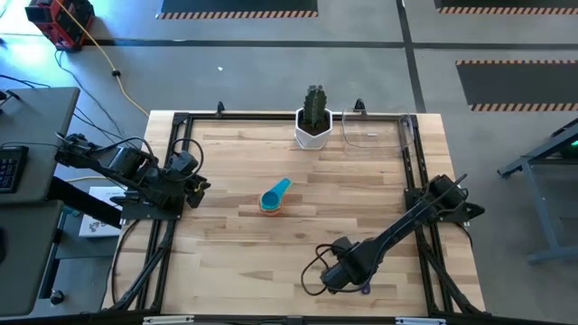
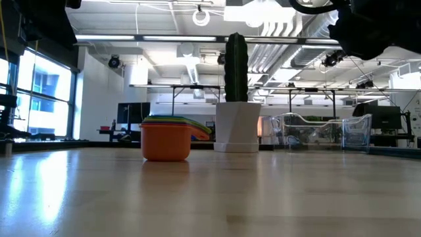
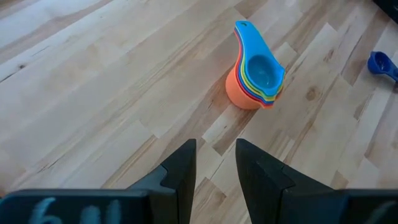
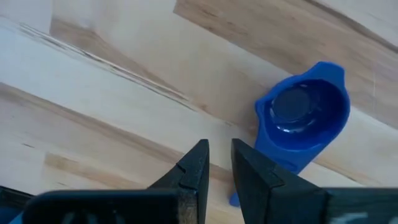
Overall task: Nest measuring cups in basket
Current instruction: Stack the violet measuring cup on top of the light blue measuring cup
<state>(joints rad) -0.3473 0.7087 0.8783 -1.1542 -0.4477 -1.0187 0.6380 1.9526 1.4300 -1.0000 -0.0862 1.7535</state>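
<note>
A nested stack of measuring cups (image 1: pixel 274 197), orange at the bottom and teal-blue on top, stands mid-table and also shows in the low view (image 2: pixel 168 138) and the left wrist view (image 3: pixel 255 74). A single blue cup (image 4: pixel 305 115) sits upright on the table near the near edge (image 1: pixel 366 289). My right gripper (image 4: pixel 217 158) hovers just beside it, fingers nearly together, and the cup's handle runs under one finger. My left gripper (image 3: pixel 214 158) waits at the table's left side (image 1: pixel 194 185), fingers close together. The clear basket (image 1: pixel 370 135) stands at the far edge. My right gripper comes from above, pointing almost straight down, over the blue cup's handle (image 4: pixel 233 199). One finger (image 4: pixel 261 174) hides most of the handle, so I cannot tell whether the gripper touches it. The cup's bottom rests on the table.
A white pot with a cactus (image 1: pixel 313 122) stands at the far edge, just left of the basket (image 2: pixel 322 131). Black frame rails (image 1: pixel 411 162) run along the table's left, right and far sides. Bare wood lies between the stack and both grippers.
</note>
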